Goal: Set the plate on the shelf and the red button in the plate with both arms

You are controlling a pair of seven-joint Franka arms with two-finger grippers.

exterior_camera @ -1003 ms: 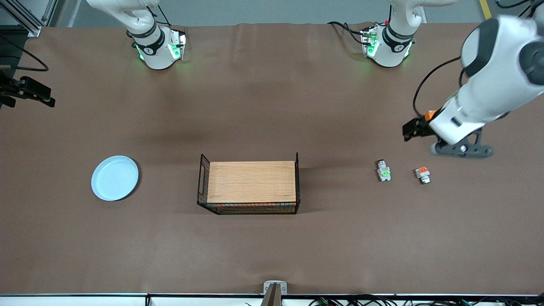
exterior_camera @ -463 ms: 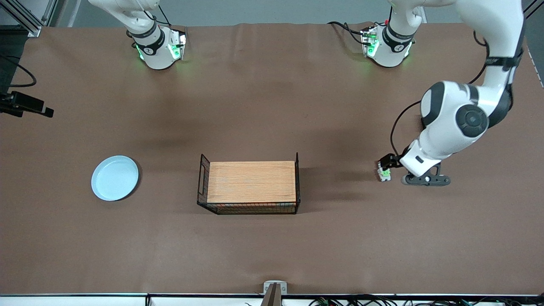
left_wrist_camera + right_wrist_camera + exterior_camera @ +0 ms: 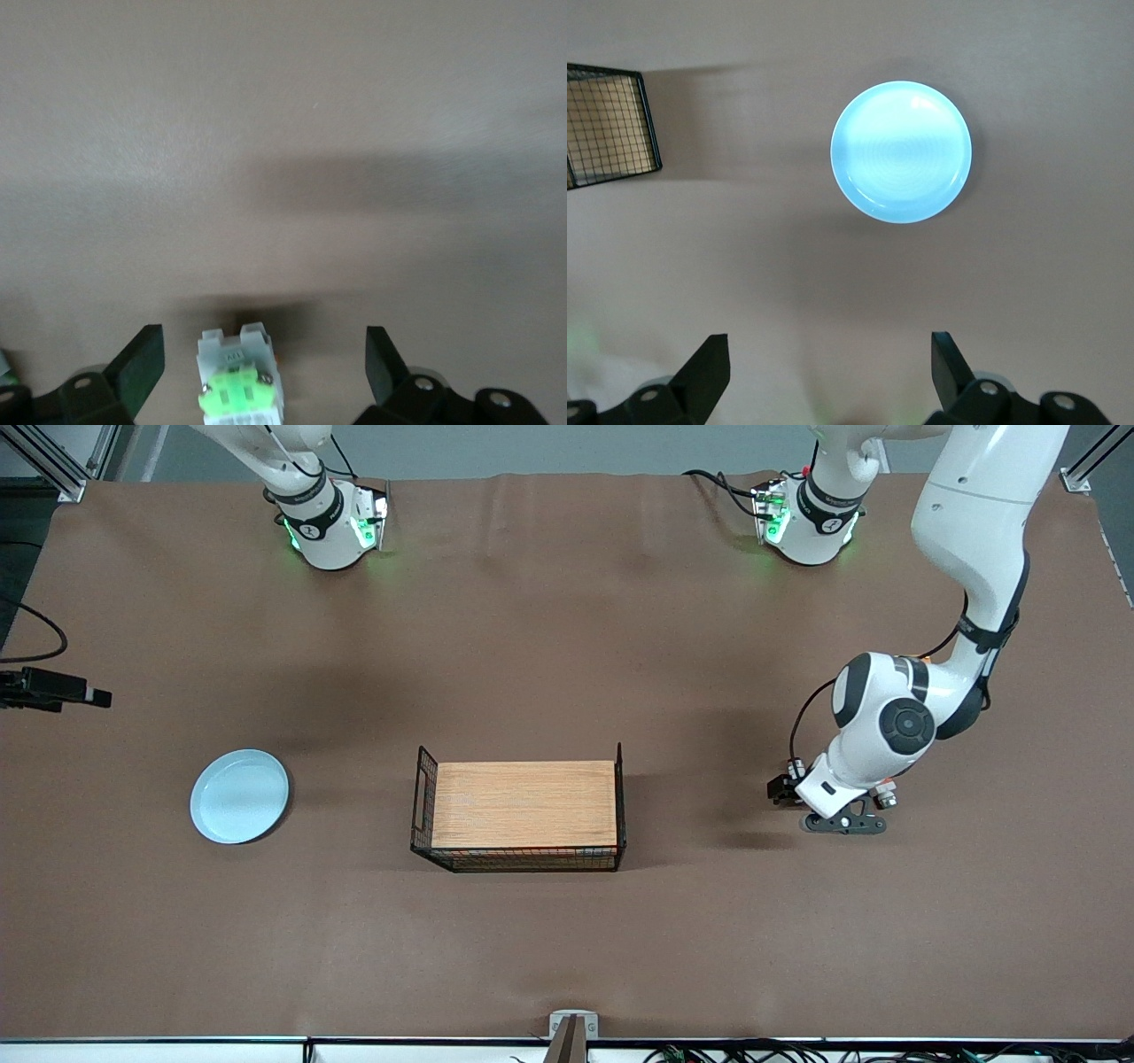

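1. Hovering wide open, the left gripper (image 3: 264,372) has dropped over the tiny white-grey, green-patched red button (image 3: 239,382).
2. The right gripper (image 3: 830,372), open and empty, hangs high off to the side of the round pale-blue plate (image 3: 239,795), away from the wire basket (image 3: 518,815).

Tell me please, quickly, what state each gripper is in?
Left gripper: open, straddling the red button.
Right gripper: open, empty, off to the side of the plate.
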